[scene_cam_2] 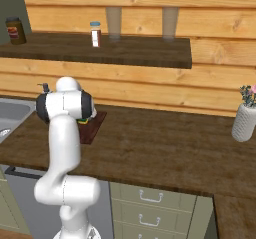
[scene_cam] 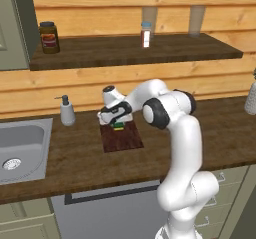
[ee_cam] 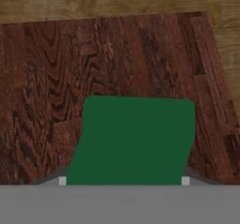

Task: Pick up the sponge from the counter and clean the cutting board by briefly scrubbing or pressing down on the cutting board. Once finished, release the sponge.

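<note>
The cutting board (scene_cam: 122, 139) lies on the counter (scene_cam: 75, 158) right of the sink, a dark reddish-brown rectangle. My gripper (scene_cam: 118, 123) reaches down over its far end, shut on the sponge (scene_cam: 118, 126), whose green top and yellow bottom show just under the hand. In the hand view the sponge's green top (ee_cam: 136, 141) sits between my fingertips (ee_cam: 62, 181), with the board's grain (ee_cam: 117, 54) close behind it. Whether the sponge touches the board I cannot tell. From the right side the arm hides most of the sponge (scene_cam_2: 83, 120); the board (scene_cam_2: 94, 127) shows beside it.
A grey sink (scene_cam: 20, 148) is inset at the left, with a soap dispenser (scene_cam: 66, 112) by the wall. The upper shelf (scene_cam: 130, 50) carries a jar (scene_cam: 49, 37) and a spice bottle (scene_cam: 145, 34). A vase (scene_cam_2: 245, 120) stands far right on the counter.
</note>
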### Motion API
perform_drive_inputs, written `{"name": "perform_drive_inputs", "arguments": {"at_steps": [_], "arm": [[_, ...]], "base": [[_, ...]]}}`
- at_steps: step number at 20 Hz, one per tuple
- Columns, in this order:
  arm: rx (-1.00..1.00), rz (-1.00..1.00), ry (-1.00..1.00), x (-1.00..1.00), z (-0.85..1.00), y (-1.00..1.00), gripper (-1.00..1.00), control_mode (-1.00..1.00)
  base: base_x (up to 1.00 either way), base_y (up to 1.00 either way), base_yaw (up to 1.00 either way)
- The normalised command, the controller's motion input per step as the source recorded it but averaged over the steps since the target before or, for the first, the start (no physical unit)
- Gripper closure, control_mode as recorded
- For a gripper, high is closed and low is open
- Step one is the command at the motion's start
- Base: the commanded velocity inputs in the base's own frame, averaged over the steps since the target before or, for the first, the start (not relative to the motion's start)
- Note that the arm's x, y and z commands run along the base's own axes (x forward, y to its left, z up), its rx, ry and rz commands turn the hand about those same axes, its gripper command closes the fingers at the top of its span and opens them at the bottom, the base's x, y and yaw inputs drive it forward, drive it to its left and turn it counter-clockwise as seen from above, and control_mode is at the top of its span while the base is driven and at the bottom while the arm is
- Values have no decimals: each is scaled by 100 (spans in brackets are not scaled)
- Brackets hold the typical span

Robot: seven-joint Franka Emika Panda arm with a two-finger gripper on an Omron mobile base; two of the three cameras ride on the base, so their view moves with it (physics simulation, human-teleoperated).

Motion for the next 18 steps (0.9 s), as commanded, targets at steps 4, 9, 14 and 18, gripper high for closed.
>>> {"name": "perform_drive_inputs", "arguments": {"at_steps": [4, 9, 14, 18], "arm": [[0, 0, 0, -100, -48, -20, 100, -100], [0, 0, 0, -100, -47, -24, 100, -100], [0, 0, 0, -100, -44, -24, 100, -100], [0, 0, 0, -89, -35, -20, 100, -100]], "base": [[0, 0, 0], [0, 0, 0], [0, 0, 0], [0, 0, 0]]}}
